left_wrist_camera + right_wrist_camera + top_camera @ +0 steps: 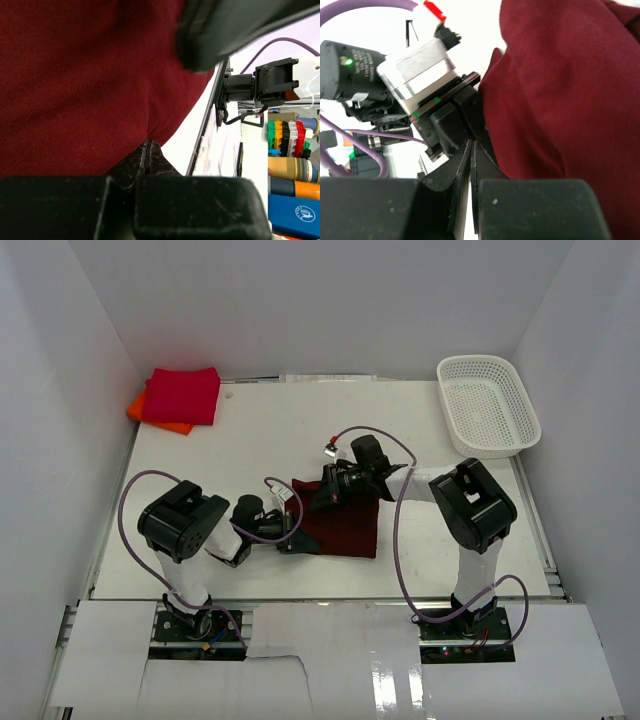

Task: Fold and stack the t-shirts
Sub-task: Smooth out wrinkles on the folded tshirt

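You had the left gripper [293, 536] pinched tight on one edge of the maroon shirt [348, 527], presumably to fold it over.

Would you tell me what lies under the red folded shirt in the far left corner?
An orange shirt, showing only along its left and near edges; the rest is covered by the red shirt.

The maroon t-shirt [75, 85] is filling most of the frame, its crease running down into the left gripper [149, 150], which is pinching the cloth's lower edge. A blurred black arm part [225, 30] is hanging above the white surface [197, 125].
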`<state>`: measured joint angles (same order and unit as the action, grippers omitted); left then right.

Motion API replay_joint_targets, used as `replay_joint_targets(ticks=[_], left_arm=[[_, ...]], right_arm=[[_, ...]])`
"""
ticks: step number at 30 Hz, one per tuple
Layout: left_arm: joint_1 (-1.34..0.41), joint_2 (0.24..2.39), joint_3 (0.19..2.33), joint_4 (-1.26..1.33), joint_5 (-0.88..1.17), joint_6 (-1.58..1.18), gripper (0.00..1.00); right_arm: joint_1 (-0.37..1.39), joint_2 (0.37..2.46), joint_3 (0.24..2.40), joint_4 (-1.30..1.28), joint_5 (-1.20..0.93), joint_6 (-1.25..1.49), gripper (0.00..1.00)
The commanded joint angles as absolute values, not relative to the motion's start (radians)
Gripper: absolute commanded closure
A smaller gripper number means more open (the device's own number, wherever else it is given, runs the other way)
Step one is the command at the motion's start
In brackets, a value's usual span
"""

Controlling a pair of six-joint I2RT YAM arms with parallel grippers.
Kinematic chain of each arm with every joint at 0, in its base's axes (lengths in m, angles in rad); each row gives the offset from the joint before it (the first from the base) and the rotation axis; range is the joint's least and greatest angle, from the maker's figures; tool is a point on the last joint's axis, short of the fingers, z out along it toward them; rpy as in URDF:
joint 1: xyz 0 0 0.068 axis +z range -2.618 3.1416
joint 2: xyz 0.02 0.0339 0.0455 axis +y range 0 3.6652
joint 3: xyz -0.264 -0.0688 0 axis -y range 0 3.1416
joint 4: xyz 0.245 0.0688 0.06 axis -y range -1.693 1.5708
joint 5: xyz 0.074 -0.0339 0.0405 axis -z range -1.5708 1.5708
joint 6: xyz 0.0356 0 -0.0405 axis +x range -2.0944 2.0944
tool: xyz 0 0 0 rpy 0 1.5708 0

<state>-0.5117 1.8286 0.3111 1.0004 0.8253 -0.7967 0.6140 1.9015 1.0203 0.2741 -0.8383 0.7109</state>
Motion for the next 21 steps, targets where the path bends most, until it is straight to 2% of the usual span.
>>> replay_joint_targets(ticks=[1, 13, 21], left_arm=[[-0.514, 1.870, 0.291, 1.051, 0.779, -0.785, 1.00], [-0.514, 1.818, 0.267, 0.999, 0.765, -0.775, 1.00], [-0.514, 1.796, 0.264, 0.954, 0.767, -0.752, 1.00]], right_arm=[[0.620, 1.934, 1.023, 0.365, -0.850, 0.753, 0.92], [0.606, 2.062, 1.112, 0.388, -0.782, 0.683, 0.92], [0.535, 2.177, 1.268, 0.376, -0.767, 0.632, 0.92]])
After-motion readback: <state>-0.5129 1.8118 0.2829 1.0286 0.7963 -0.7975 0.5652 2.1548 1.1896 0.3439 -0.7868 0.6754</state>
